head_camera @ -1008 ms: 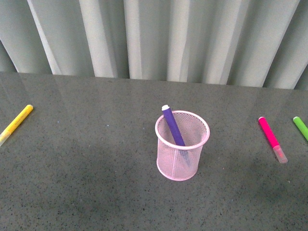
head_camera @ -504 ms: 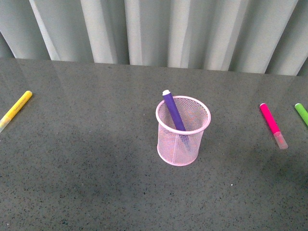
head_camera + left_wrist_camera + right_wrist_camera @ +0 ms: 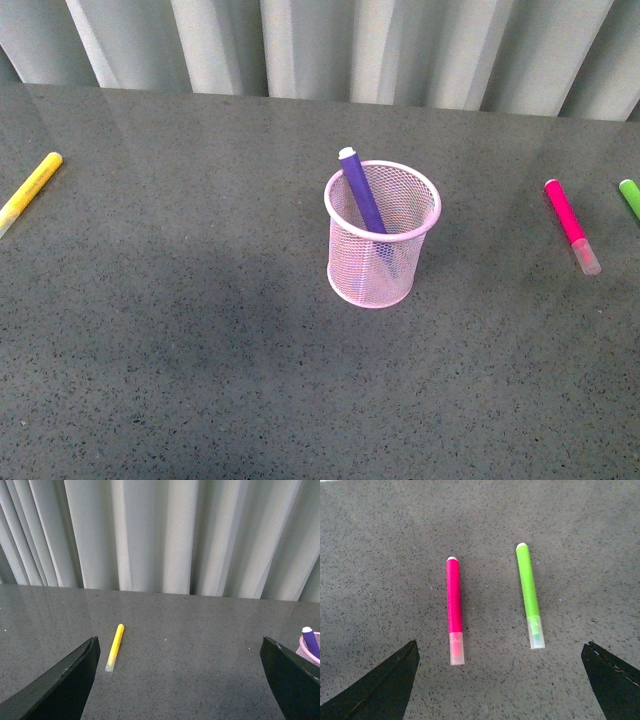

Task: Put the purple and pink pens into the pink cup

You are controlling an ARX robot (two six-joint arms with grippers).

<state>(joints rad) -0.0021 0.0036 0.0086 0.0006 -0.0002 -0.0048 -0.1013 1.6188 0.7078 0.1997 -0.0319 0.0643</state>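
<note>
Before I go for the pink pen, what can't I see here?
Front view: lower end of the purple pen, blurred behind the mesh of the pink cup.
Front view: green marker, cut by the right edge.
Wrist views: left pincer and right pincer, only finger ends show.

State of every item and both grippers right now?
pink cup: upright, one pen inside
purple pen: in the cup, leaning on the rim
pink pen: lying flat, outside the cup
green marker: lying flat beside the pink pen, not touching
yellow marker: lying flat
left gripper: open, empty
right gripper: open, empty
</note>
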